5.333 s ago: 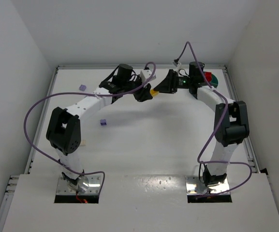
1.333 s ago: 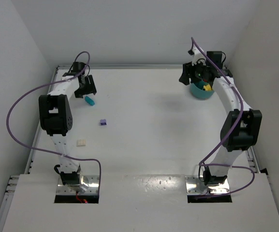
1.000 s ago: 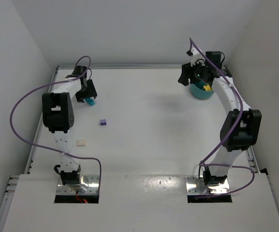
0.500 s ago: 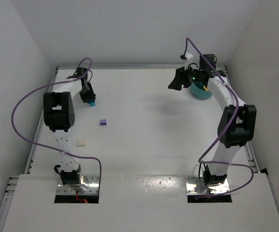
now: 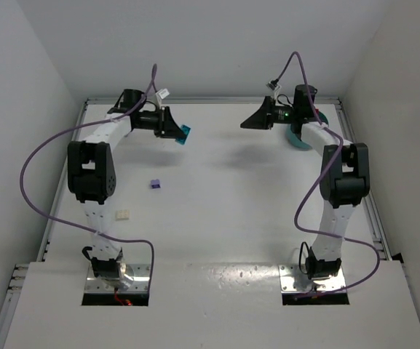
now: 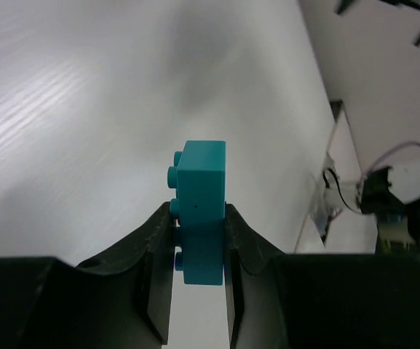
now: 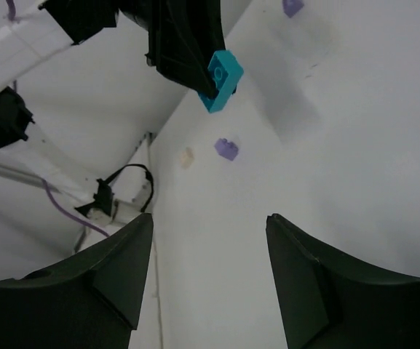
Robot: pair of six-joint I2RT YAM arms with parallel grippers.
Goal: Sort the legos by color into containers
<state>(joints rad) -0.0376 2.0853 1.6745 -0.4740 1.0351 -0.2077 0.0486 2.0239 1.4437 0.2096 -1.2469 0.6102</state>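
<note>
My left gripper is shut on a cyan brick and holds it above the table left of the middle; in the left wrist view the brick stands upright between the fingers. My right gripper is open and empty, left of the teal dish, which my right arm partly hides. In the right wrist view the cyan brick hangs ahead of my open gripper. A purple brick and a cream brick lie on the left.
The right wrist view shows the purple brick, the cream brick and a second purple brick at the top edge. White walls close the table at back and sides. Purple cables loop over both arms.
My left gripper took the cyan brick off the table and carried it up and to the right. My right gripper swung left, away from the dish, and opened wide.
</note>
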